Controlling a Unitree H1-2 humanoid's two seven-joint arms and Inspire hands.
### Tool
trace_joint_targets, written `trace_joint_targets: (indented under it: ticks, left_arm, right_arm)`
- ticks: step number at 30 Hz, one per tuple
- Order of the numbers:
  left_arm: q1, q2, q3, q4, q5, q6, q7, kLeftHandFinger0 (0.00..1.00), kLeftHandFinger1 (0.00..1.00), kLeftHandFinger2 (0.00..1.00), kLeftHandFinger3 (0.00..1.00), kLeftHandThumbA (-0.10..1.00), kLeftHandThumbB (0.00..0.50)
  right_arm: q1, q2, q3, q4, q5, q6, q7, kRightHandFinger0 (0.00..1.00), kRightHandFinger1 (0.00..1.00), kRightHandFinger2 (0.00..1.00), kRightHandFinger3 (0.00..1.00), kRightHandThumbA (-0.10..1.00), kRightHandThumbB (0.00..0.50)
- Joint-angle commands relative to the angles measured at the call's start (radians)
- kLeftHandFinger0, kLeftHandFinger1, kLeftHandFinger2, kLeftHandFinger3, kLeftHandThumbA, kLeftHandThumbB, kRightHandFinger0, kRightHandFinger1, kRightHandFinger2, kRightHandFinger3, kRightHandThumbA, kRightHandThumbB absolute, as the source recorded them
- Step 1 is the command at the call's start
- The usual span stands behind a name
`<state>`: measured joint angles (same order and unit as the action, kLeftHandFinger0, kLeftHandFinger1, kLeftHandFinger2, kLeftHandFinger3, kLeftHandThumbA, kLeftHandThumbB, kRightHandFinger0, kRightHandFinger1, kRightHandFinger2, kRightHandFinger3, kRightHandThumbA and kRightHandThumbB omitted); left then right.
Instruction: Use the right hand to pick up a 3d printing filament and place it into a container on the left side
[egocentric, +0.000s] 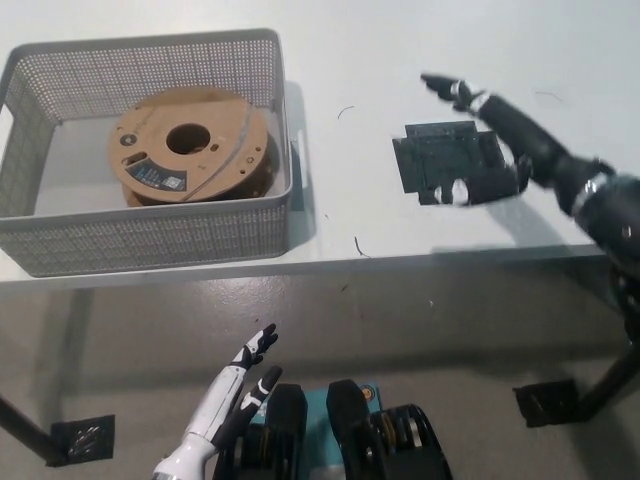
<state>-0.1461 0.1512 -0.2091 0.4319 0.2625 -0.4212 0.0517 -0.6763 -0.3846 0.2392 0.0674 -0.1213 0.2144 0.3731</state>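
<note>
On the white table (400, 40), the basket (150, 240) holds the filament spool (190, 145); right hand (495, 140) spread wide, empty.

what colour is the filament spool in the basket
Cardboard brown with a dark label, seen in the head view: filament spool, basket.

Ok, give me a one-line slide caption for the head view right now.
Filament spool lies flat in the grey basket; open right hand hovers over the dark mat; left hand hangs below the table.
</note>
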Motion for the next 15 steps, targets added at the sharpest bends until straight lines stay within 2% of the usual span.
trace_joint_targets:
  ticks: [1, 2, 3, 4, 5, 7, 9, 12, 15]
  left_arm:
    - [-0.003, -0.001, 0.002, -0.035, 0.008, -0.049, 0.023, 1.00, 1.00, 1.00, 1.00, 1.00, 0.149]
    - [-0.005, 0.000, 0.003, -0.035, 0.008, -0.049, 0.023, 1.00, 1.00, 1.00, 1.00, 1.00, 0.154]
    - [-0.007, -0.002, 0.007, -0.036, 0.007, -0.049, 0.022, 1.00, 1.00, 1.00, 1.00, 1.00, 0.156]
    - [-0.009, -0.002, 0.008, -0.037, 0.008, -0.049, 0.025, 1.00, 1.00, 1.00, 1.00, 1.00, 0.149]
    - [-0.011, -0.002, 0.008, -0.037, 0.008, -0.049, 0.031, 1.00, 1.00, 1.00, 1.00, 1.00, 0.144]
    - [-0.010, -0.001, 0.011, -0.037, 0.003, -0.049, 0.036, 1.00, 1.00, 1.00, 1.00, 1.00, 0.134]
    - [-0.011, -0.001, 0.014, -0.040, -0.002, -0.049, 0.036, 1.00, 1.00, 1.00, 1.00, 1.00, 0.119]
    - [-0.010, -0.004, 0.013, -0.037, -0.004, -0.049, 0.040, 1.00, 1.00, 1.00, 1.00, 1.00, 0.129]
    - [-0.007, -0.007, 0.012, -0.037, -0.001, -0.049, 0.041, 1.00, 1.00, 1.00, 1.00, 1.00, 0.143]
  right_arm:
    - [0.129, 0.011, -0.180, -1.012, 0.120, -0.021, -0.122, 1.00, 1.00, 1.00, 1.00, 0.93, 0.430]
    - [0.183, 0.008, -0.177, -1.017, 0.138, -0.026, -0.122, 1.00, 1.00, 1.00, 1.00, 0.95, 0.409]
    - [0.240, 0.017, -0.177, -1.017, 0.148, -0.018, -0.130, 1.00, 1.00, 1.00, 1.00, 0.95, 0.462]
    - [0.291, 0.026, -0.174, -1.011, 0.174, -0.027, -0.137, 1.00, 1.00, 1.00, 1.00, 0.92, 0.440]
    - [0.355, 0.033, -0.171, -0.992, 0.162, -0.072, -0.138, 1.00, 1.00, 1.00, 1.00, 1.00, 0.405]
    - [0.451, 0.057, -0.163, -0.935, 0.106, -0.177, -0.153, 1.00, 1.00, 1.00, 1.00, 1.00, 0.325]
    - [0.542, 0.094, -0.154, -0.858, 0.057, -0.265, -0.179, 1.00, 1.00, 1.00, 1.00, 1.00, 0.309]
    - [0.639, 0.129, -0.151, -0.743, 0.027, -0.351, -0.207, 1.00, 1.00, 1.00, 1.00, 1.00, 0.252]
    - [0.683, 0.156, -0.140, -0.605, -0.010, -0.381, -0.218, 1.00, 1.00, 1.00, 1.00, 1.00, 0.273]
